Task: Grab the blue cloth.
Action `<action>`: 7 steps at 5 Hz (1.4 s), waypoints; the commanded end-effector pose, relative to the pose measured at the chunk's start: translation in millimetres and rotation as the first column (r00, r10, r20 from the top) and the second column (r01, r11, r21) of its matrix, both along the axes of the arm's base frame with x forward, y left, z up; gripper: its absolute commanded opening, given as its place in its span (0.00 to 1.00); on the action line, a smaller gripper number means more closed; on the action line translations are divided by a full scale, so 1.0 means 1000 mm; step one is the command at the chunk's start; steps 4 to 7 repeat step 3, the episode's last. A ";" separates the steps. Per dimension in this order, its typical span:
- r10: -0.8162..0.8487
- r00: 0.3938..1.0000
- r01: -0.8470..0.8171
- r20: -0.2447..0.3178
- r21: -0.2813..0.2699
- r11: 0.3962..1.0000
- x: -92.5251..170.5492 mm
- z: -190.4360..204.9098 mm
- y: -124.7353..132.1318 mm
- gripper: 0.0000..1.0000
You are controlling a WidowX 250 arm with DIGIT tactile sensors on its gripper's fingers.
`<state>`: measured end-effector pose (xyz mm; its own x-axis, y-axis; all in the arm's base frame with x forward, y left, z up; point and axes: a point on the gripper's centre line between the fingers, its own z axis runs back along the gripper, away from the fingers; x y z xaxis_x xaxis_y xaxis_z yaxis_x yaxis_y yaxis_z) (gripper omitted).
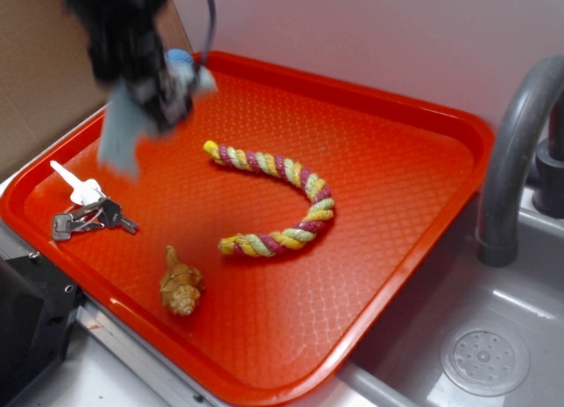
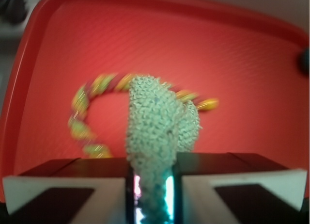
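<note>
Gripper [image 2: 154,195] jaws are closed on the blue cloth [image 2: 157,136], which hangs limp above the red tray's [image 1: 370,116] far-left corner. Judged light, soft, fuzzy; a pinch on a bunched fold should suffice, with little slip risk

On the one red tray [image 1: 414,160] lay one rope [image 1: 280,196], one bunch of keys [image 1: 88,211] and one shell [image 1: 180,285]. One blue cloth [image 1: 121,136] hung from the one gripper [image 1: 150,81]. One faucet [image 1: 515,151] stood beside it.
</note>
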<state>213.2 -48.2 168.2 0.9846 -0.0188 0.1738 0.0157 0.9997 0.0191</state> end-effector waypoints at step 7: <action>-0.023 0.999 0.024 -0.022 0.036 0.999 0.003 0.011 0.016 0.00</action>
